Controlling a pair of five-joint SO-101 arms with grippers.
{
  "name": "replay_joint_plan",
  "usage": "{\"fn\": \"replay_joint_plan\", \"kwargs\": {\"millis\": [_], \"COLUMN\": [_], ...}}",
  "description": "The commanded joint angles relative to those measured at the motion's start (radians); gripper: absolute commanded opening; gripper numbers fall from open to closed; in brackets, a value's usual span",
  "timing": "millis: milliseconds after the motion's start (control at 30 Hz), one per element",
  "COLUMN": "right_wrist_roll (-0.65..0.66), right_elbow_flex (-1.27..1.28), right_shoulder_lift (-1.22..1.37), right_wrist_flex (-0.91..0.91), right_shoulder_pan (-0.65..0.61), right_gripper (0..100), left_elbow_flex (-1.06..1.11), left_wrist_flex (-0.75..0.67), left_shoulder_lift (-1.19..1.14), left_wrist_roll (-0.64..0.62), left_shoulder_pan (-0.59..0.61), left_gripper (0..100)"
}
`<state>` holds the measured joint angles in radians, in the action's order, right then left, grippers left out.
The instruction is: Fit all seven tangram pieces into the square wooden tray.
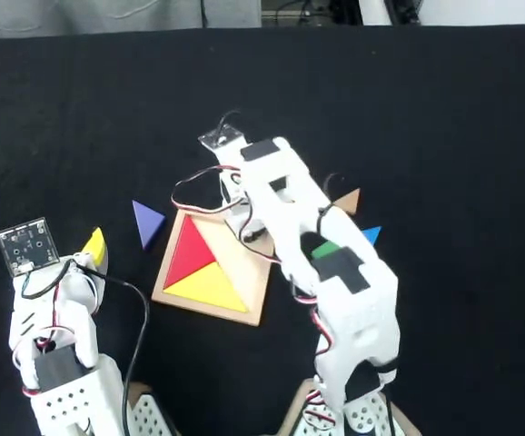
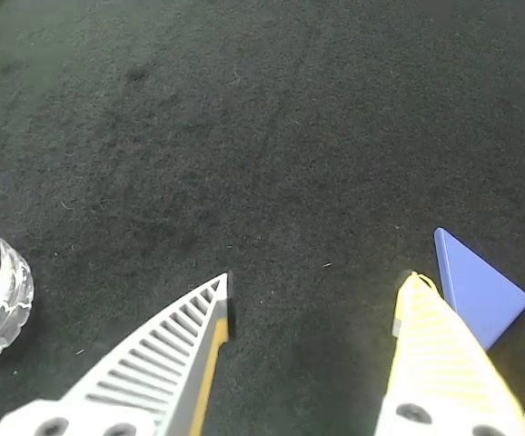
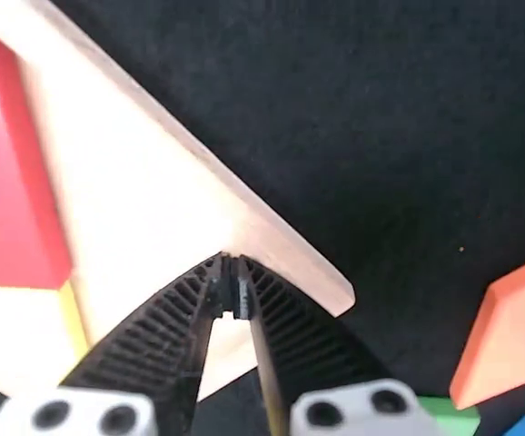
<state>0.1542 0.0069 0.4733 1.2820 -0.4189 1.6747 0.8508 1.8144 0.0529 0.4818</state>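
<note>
High view puts just the flat red triangle (image 1: 188, 250) and yellow triangle (image 1: 208, 286) inside the square wooden tray (image 1: 255, 289), with the purple triangle (image 1: 146, 221) to its left and the orange piece (image 1: 347, 201), blue piece (image 1: 371, 235) and green piece (image 1: 324, 247) to its right lying outside, while the right gripper (image 3: 231, 265) is pinched together over bare tray wood and the left gripper (image 2: 319, 282) is spread apart and empty.

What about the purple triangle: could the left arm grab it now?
Probably yes. The triangle lies flat on the bare table just beside the open left end effector, with nothing between them.
</note>
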Motion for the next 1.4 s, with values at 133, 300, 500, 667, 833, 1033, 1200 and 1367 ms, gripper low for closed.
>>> {"fn": "replay_joint_plan", "kwargs": {"millis": [133, 300, 500, 667, 833, 1033, 1200, 1367], "right_wrist_roll": [-0.002, 0.061, 0.153, 0.153, 0.152, 0.176, 0.298, 0.307], "right_elbow_flex": [-0.148, -0.274, -0.481, -0.608, -0.613, -0.180, 0.383, 0.519], "right_shoulder_lift": [0.048, 0.131, 0.196, 0.173, -0.015, -0.363, -0.625, -0.667], "right_wrist_flex": [0.011, 0.025, 0.095, 0.308, 0.450, 0.259, -0.155, -0.261], "right_shoulder_pan": [0.052, 0.051, -0.005, 0.008, 0.104, 0.170, 0.186, 0.295], "right_gripper": [1.1, 1.1, 1.1, 1.1, 1.1, 1.1, 1.1, 8.1], "left_elbow_flex": [0.004, 0.004, 0.005, 0.005, 0.005, 0.005, 0.005, 0.005], "left_wrist_flex": [-0.015, -0.017, -0.017, -0.017, -0.017, -0.017, -0.017, -0.018], "left_shoulder_lift": [0.009, 0.009, 0.009, 0.009, 0.009, 0.009, 0.009, 0.009], "left_wrist_roll": [-0.002, -0.002, -0.002, -0.002, -0.002, -0.002, -0.002, -0.002], "left_shoulder_pan": [-0.012, -0.012, -0.012, -0.012, -0.012, -0.012, -0.012, -0.012], "left_gripper": [29, 29, 29, 29, 29, 29, 29, 29]}}
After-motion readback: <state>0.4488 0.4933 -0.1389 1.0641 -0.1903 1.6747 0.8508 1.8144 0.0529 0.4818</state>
